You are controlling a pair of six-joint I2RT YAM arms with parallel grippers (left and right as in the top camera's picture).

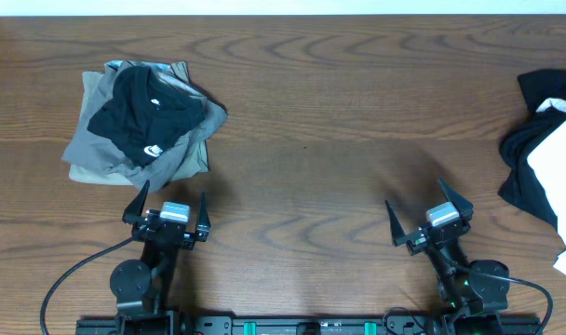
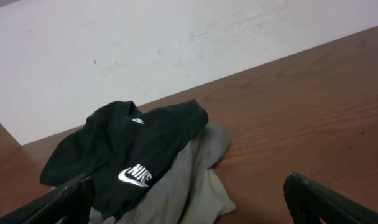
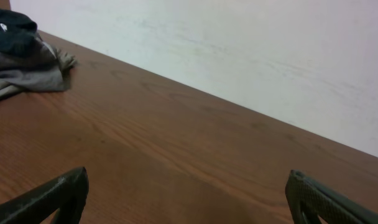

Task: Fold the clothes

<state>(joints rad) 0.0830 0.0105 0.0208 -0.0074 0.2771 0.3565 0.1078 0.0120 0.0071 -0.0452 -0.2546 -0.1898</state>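
A folded stack lies at the table's back left: a black shirt with a white logo [image 1: 145, 107] on top of grey clothes [image 1: 97, 149]. It also shows in the left wrist view [image 2: 130, 158], with the grey clothes [image 2: 195, 180] under it. A loose heap of black cloth [image 1: 525, 158] and white cloth [image 1: 560, 149] lies at the right edge. My left gripper [image 1: 168, 209] is open and empty, just in front of the stack. My right gripper [image 1: 430, 216] is open and empty over bare wood. In the right wrist view the stack [image 3: 18, 59] is far left.
The wooden table [image 1: 339, 112] runs between the stack and the heap. A white wall [image 3: 239, 43] stands behind the table's far edge.
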